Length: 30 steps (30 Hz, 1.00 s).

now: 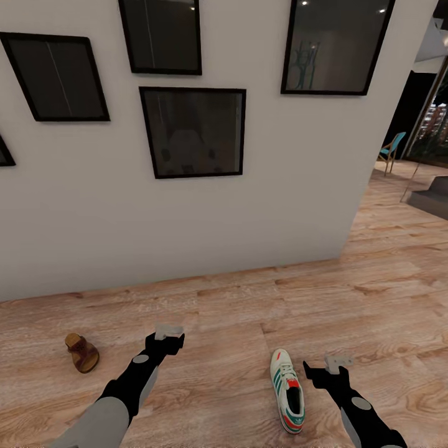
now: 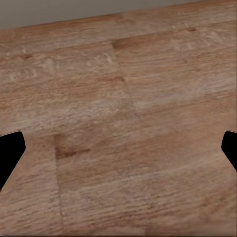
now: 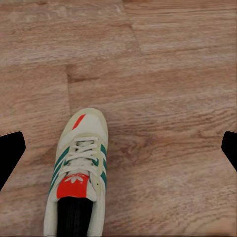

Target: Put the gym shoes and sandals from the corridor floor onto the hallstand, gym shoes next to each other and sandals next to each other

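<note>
- 1 gym shoe [image 1: 287,391] is seen lying on the corridor floor [image 1: 249,311] in the head view, toe pointed toward the white wall [image 1: 186,224], heel toward the robot.
- The shoe is off-white with green side stripes, a red tongue patch and a red mark on the toe; in the right wrist view the gym shoe [image 3: 79,173] is shown from above with its laces and dark opening visible.
- The right tool [image 1: 330,367] is held above the floor just beside the shoe, on the shoe's right, not touching it; its fingers [image 3: 11,153] are seen spread wide at both edges of the right wrist view, with nothing between them, so it is released.
- 1 brown sandal [image 1: 82,352] is seen lying flat on the floor to the left, near the wall and well apart from the gym shoe.
- The left tool [image 1: 168,336] is held between the sandal and the shoe, over bare planks; in the left wrist view its fingers [image 2: 10,155] are spread wide at both edges above the floor [image 2: 118,123], released and empty.
- 5 dark framed pictures [image 1: 193,132] are hung on the wall.
- A teal chair [image 1: 392,149] is seen in the far room at the right.
</note>
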{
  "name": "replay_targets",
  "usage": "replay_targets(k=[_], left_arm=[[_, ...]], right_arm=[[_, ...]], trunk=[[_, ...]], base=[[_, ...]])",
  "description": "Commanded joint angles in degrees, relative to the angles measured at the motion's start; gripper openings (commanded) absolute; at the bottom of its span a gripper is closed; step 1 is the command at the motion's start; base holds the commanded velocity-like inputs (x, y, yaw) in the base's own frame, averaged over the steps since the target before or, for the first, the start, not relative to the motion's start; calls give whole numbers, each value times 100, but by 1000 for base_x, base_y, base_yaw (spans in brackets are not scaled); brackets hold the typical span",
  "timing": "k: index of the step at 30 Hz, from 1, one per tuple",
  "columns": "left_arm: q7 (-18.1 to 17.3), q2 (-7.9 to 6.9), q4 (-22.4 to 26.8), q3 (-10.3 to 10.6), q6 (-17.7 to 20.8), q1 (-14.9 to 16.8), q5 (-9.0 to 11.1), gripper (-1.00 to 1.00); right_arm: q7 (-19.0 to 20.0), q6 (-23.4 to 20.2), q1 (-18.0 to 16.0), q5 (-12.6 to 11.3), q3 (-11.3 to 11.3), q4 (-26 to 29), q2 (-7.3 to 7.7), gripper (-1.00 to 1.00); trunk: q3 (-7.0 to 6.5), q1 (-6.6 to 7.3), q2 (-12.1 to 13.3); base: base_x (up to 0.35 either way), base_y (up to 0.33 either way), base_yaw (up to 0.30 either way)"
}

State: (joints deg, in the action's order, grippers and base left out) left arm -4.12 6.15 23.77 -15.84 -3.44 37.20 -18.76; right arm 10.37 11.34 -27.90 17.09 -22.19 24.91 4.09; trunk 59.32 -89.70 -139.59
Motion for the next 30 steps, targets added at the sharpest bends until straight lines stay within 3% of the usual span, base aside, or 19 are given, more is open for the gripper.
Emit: replay_targets(k=[1, 9, 30], left_arm=[[-36, 5, 1, -51, -20, 3, -48, 100], [-36, -2, 4, -65, -26, -12, -48, 100], [-36, 0, 13, -83, -42, -20, -48, 100]], right_arm=[[44, 23, -5, 39, -49, -3, -6, 100], [44, 24, -5, 32, -48, -4, -12, 100], [44, 19, -5, 29, -56, -4, -15, 100]], trunk=[[33, -21, -44], [249, -197, -365], [906, -251, -393]], base=[[0, 0, 0], [0, 0, 0], [0, 0, 0]])
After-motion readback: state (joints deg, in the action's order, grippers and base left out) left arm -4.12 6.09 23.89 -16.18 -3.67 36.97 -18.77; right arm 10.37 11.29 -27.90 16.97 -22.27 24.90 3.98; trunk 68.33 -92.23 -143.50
